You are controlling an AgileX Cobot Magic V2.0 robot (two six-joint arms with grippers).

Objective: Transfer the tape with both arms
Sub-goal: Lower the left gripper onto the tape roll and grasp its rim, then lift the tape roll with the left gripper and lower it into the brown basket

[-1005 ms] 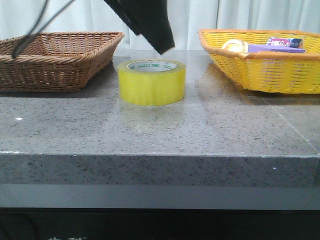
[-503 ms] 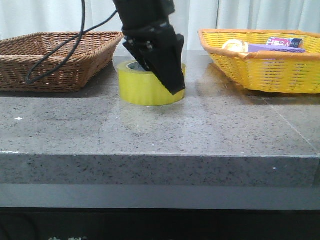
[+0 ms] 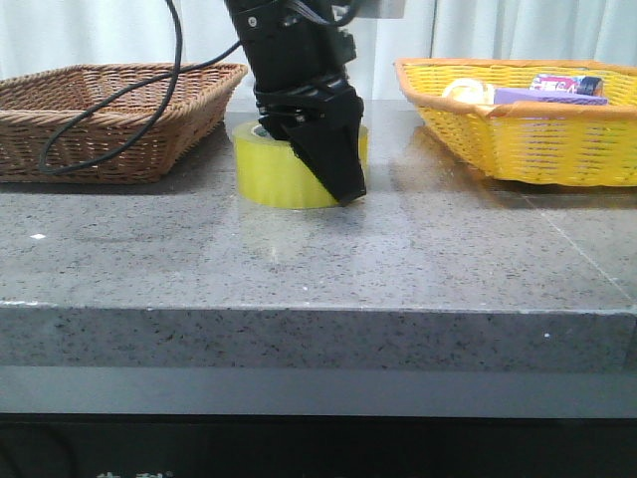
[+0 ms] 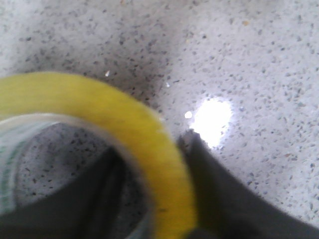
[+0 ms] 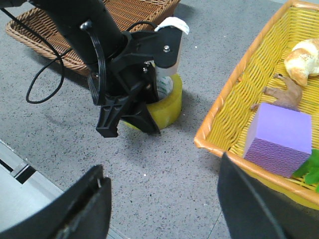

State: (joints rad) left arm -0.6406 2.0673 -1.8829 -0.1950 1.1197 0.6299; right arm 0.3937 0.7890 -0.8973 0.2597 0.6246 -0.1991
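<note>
Standing flat on the grey speckled table [image 3: 299, 269], between the brown basket [image 3: 109, 119] and the yellow basket [image 3: 518, 124], is the tape [image 3: 279, 169], a wide yellow roll with a white core. Left arm: its gripper [image 3: 323, 159] is down on the roll, one finger inside the core and one finger [image 4: 219, 194] outside the wall, so the jaws straddle the tape's rim; whether they are pressed tight on it cannot be told from these views. Right arm: its gripper [image 5: 159, 209] hangs above the table near the yellow basket, jaws spread wide and holding nothing. Yellow basket contents: a purple block [image 5: 281, 137], a bread roll [image 5: 304, 57], other small items. Step in hand, by judgement: the pick-up by the left arm, to carry the tape to the brown basket. Next move likely calls for a firm squeeze on the tape's wall, then a straight lift clear of the table. Change against half a second ago: the left gripper has sunk slightly lower and turned a little; the tape has not moved.
</note>
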